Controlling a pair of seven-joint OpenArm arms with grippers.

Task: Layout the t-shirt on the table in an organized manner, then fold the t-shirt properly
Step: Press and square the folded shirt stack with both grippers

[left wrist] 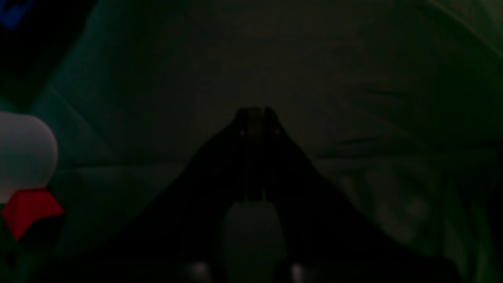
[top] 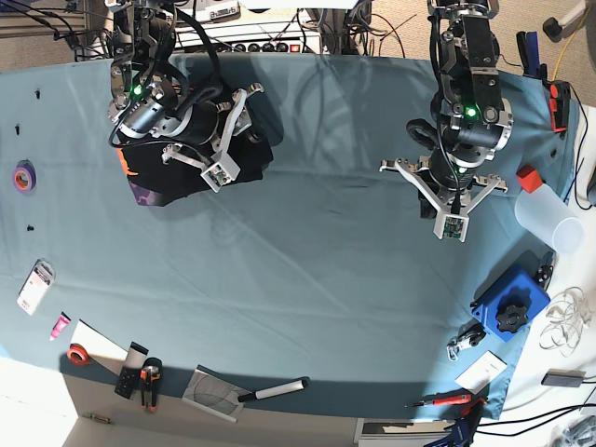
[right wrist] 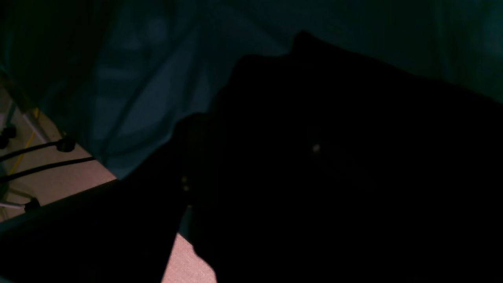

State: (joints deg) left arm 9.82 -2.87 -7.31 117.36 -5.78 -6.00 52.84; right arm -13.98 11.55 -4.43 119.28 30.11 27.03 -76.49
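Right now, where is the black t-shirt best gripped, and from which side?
Probably the free hem of the t-shirt that sticks out toward the table's near edge, coming from above on that side. The rest lies bunched under the right tool, so little else shows.

Matt black cloth t-shirt [top: 200, 158] on smooth teal cloth-covered table [top: 307, 279], slightly wrinkled.
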